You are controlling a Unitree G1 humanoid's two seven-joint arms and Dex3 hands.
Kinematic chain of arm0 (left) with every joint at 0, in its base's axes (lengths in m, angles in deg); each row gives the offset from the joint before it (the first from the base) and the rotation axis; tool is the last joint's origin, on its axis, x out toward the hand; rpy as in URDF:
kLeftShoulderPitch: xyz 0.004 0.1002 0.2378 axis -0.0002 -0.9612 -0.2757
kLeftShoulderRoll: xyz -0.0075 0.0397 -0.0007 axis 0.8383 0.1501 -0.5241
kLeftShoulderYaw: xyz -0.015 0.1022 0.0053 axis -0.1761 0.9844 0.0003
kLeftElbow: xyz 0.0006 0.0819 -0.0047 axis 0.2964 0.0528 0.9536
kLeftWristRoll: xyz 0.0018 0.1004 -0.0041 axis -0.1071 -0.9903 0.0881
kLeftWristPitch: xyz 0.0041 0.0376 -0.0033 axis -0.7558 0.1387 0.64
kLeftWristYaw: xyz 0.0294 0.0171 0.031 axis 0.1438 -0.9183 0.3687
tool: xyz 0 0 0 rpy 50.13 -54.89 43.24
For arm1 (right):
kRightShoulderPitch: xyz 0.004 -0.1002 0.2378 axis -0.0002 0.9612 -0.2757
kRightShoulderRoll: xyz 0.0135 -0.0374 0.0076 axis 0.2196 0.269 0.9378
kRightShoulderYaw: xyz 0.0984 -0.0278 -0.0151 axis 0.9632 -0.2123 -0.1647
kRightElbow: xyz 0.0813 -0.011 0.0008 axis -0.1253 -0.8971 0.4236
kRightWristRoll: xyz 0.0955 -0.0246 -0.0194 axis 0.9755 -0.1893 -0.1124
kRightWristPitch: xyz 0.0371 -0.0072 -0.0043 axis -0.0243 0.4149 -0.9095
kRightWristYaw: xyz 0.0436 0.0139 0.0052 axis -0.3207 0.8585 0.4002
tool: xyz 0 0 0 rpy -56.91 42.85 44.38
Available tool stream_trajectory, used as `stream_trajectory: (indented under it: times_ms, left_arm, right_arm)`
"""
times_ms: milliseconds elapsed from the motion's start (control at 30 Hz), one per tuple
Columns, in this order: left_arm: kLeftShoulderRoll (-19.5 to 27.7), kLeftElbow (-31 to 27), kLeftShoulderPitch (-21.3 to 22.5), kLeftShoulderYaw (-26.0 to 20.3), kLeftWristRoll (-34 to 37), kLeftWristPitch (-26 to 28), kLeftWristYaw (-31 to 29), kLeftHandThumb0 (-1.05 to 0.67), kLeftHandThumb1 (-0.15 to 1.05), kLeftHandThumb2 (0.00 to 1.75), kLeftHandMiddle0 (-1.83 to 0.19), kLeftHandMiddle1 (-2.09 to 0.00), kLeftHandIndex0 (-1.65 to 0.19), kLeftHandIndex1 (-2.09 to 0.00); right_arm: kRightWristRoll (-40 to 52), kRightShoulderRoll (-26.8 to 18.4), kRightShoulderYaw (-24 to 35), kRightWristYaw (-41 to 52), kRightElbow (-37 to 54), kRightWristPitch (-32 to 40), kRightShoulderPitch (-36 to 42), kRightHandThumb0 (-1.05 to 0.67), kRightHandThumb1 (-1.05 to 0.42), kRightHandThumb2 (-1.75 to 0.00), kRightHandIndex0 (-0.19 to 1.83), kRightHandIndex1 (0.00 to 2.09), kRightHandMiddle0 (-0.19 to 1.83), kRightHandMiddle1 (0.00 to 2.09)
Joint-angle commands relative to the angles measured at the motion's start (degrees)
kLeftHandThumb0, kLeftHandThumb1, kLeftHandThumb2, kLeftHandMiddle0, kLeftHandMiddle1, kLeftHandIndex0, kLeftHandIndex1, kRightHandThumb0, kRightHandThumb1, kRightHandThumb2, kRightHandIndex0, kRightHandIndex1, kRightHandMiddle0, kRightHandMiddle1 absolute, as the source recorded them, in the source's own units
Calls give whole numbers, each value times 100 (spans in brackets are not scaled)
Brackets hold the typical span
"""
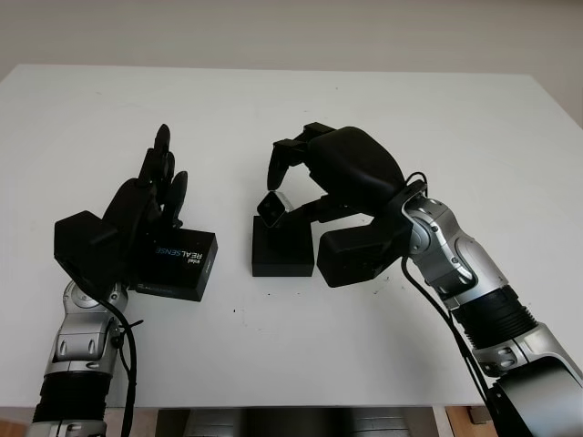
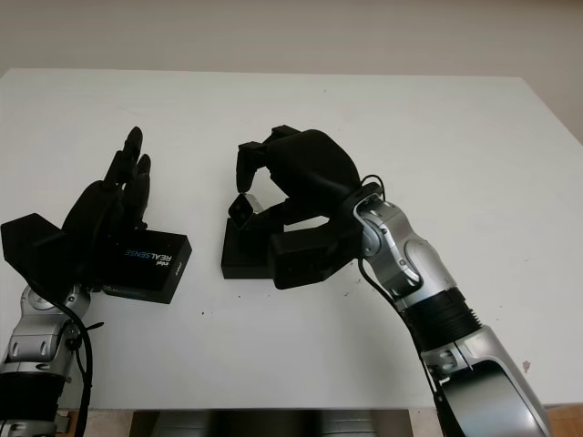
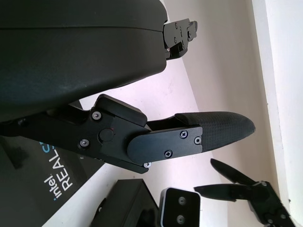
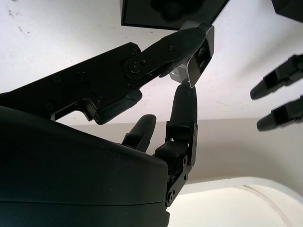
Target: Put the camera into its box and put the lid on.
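Note:
My right hand (image 1: pixel 279 193) is shut on the small silver-and-black camera (image 1: pixel 273 208), pinching it between thumb and fingers just above the far end of the open black box (image 1: pixel 282 258). In the right wrist view the camera (image 4: pixel 196 59) hangs tilted over the box's moulded insert (image 4: pixel 165 12). The black lid (image 1: pixel 178 265), printed "intel REALSENSE", lies on the white table left of the box. My left hand (image 1: pixel 164 177) is open over the lid's left part, holding nothing.
The white table (image 1: pixel 301 118) stretches wide behind both hands, with its front edge near my arms. A narrow gap separates lid and box. My right forearm (image 1: pixel 455 264) crosses the table's right front.

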Motion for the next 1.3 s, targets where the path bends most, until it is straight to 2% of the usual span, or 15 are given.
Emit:
stream_trajectory:
  times_ms: [0, 433, 633, 833, 1267]
  left_arm:
    - [34, -91, 48, 1, -13, 39, 22, -89, 105, 59, 19, 0, 19, 0]
    - [52, -55, 75, 13, 4, 59, -60, -89, 105, 60, 19, 0, 19, 0]
    - [29, -52, 69, -11, 20, 18, -53, -88, 105, 59, 19, 0, 19, 0]
    - [44, -4, 69, -6, 4, -25, -66, -89, 105, 59, 19, 0, 19, 0]
    - [23, 15, 43, -12, 110, -34, -145, -86, 105, 60, 19, 0, 19, 0]
  right_arm:
    - [171, 111, 109, -41, -9, 82, 157, -45, -92, -5, 26, 80, 54, 137]
    - [914, 259, 421, 675, 1020, 948, 804, -43, -95, -6, 19, 75, 45, 145]
    - [1156, 420, 496, 628, 1215, 1093, 1184, -43, -96, -6, 18, 76, 42, 153]
    - [1250, 440, 545, 683, 1473, 1241, 1400, -41, -95, -5, 17, 78, 41, 152]
    - [1231, 864, 505, 82, 1049, 1253, 1747, -41, -95, -5, 10, 88, 40, 153]
